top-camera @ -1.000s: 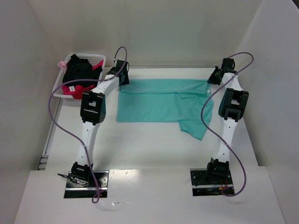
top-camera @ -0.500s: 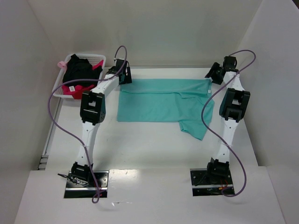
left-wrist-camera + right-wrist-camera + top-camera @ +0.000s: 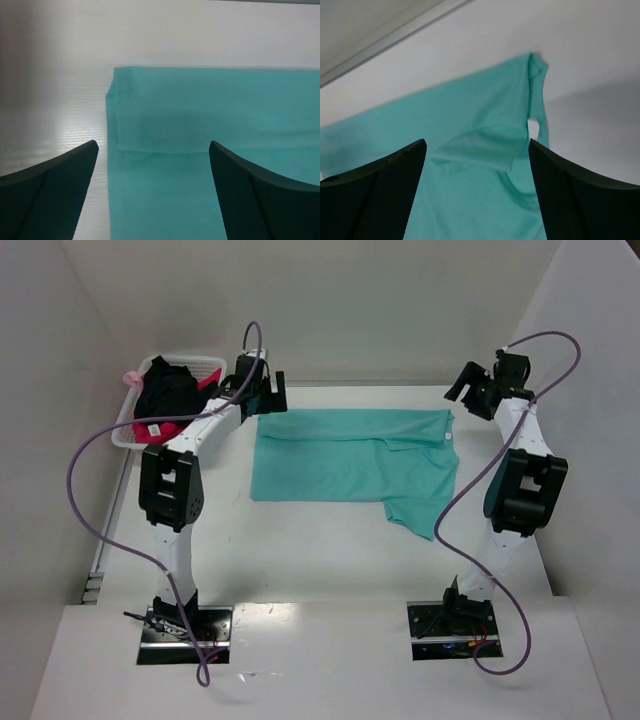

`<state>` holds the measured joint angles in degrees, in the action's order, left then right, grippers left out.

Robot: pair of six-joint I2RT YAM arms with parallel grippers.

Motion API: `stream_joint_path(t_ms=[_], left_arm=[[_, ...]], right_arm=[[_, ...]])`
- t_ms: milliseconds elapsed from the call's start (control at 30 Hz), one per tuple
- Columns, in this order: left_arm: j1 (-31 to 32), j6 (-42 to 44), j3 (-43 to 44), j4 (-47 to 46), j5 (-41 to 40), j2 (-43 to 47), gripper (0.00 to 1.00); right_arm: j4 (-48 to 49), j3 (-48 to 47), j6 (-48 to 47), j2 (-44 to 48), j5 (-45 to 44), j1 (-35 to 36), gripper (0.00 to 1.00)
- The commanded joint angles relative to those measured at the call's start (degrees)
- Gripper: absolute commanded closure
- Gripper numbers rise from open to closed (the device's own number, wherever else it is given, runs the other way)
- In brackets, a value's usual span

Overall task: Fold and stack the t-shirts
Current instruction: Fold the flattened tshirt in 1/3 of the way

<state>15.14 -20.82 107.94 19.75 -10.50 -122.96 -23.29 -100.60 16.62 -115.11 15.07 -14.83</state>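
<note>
I see teal-green cloth t-shirt [image 3: 350,455] flat on white table [image 3: 300,540], far centre, one flap jutting near-right. White plastic lattice basket [image 3: 207,366] at far left, black t-shirt [image 3: 170,390] and pink-red t-shirt [image 3: 150,433] inside. My left gripper [image 3: 268,395] by shirt's far-left corner, right gripper [image 3: 465,390] by far-right corner.

The right hand [image 3: 476,143], fingers [image 3: 375,200] spread wide, hangs over the teal t-shirt's [image 3: 445,115] corner.

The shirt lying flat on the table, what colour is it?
Plain teal-green all over. The shirt shows best in the top external view.
</note>
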Motion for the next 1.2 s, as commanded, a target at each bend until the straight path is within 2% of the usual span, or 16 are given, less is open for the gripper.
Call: stream_joint_path(t_ms=[0, 33, 133, 167, 333, 533, 767, 933, 967, 1067, 1167], left_arm=[[-0.11, 2.0, -8.67, -5.58, 9.94, 6.83, 0.01], [-0.11, 3.05, -10.28, -6.64, 16.94, 7.46, 0.01], [1.38, 5.34, -13.19, -9.2, 26.64, 8.17, 0.01], [3.04, 7.44, -13.19, -9.2, 27.54, 7.56, 0.01], [7.36, 9.39, -8.89, -7.53, 30.54, 3.08, 0.01], [9.82, 6.58, -3.8, -10.78, 33.62, -1.4, 0.01], [8.95, 2.36, -0.36, -11.31, 22.98, -4.66, 0.01], [8.33, 2.88, 1.57, -10.78, 29.47, -6.5, 0.01], [8.33, 2.89, 2.27, -10.78, 33.58, -7.03, 0.01], [10.26, 2.89, 5.43, -11.31, 39.57, -9.66, 0.01], [13.16, 2.36, 9.38, -11.93, 40.91, -12.48, 0.02]], right_arm=[[3.51, 8.64, -1.68, 6.81, 0.74, 0.06, 0.12], [4.91, 12.67, -1.68, 7.79, 0.75, 0.06, 0.12], [6.14, 17.0, -1.68, 9.38, 2.85, 0.59, 0.15], [6.15, 17.01, -1.68, 8.86, 4.16, 1.2, 0.17], [5.01, 17.54, -3.52, 6.39, 1.9, 3.14, 0.27], [5.01, 18.07, -4.05, 5.69, -1.44, 3.14, 0.3], [5.01, 16.05, -3.53, 4.02, 0.75, 3.67, 0.33], [4.92, 17.27, -4.58, 4.02, -1.89, 4.28, 0.34], [4.92, 17.28, -4.58, 3.49, -2.41, 4.28, 0.34], [4.92, 16.23, -4.58, 1.56, -2.41, 4.28, 0.34], [4.92, 15.61, -5.11, 0.15, -3.64, 4.28, 0.39]])
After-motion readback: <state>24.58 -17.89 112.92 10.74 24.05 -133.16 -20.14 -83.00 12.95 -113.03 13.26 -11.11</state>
